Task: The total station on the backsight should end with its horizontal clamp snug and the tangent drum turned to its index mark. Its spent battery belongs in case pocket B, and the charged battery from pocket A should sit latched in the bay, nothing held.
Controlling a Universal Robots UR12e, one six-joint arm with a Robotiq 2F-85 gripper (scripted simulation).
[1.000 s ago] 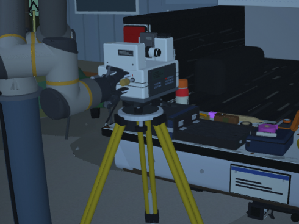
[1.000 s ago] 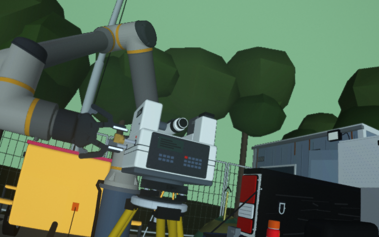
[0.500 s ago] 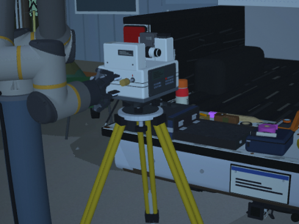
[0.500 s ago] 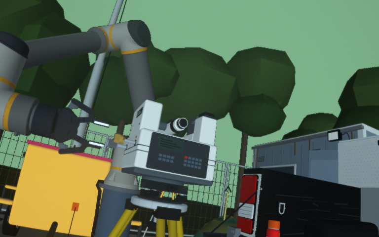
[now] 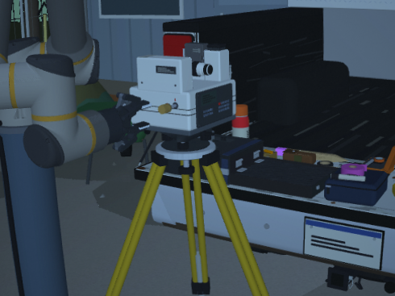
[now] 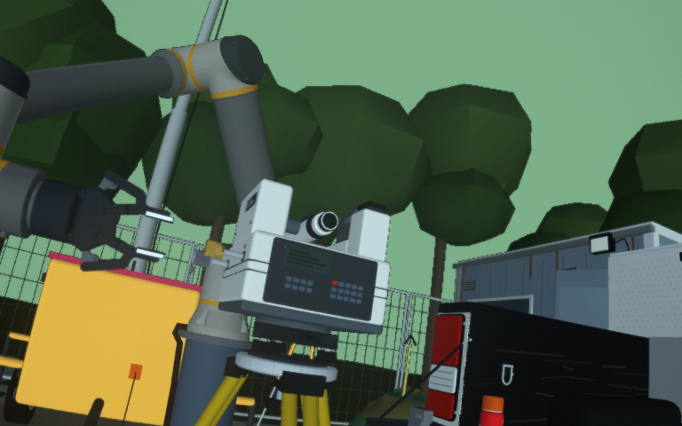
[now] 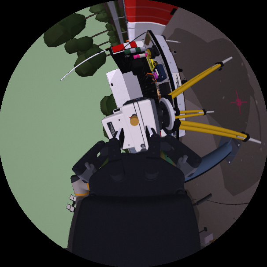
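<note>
A brass knob (image 5: 165,108) (image 6: 215,247) (image 7: 134,120) sticks out of the side of the white total station (image 5: 185,94) (image 6: 307,266) (image 7: 132,122). The station sits on a yellow tripod (image 5: 189,222) in front of the tailgate. Its keypad panel (image 6: 322,281) faces the second side camera. An open dark case (image 5: 278,173) lies on the tailgate behind the tripod. I cannot make out its pockets or any battery. My gripper (image 5: 135,121) (image 6: 153,235) (image 7: 134,135) stands off the knob side of the station, level with the knob and clear of it. It is open and holds nothing.
A navy box (image 5: 354,185) with a purple item on top sits at the right of the tailgate. An orange-capped bottle (image 5: 241,121) stands behind the station. A yellow crate (image 6: 100,341) and a grey pole (image 6: 166,140) stand beside my gripper. The tripod legs spread wide over the ground.
</note>
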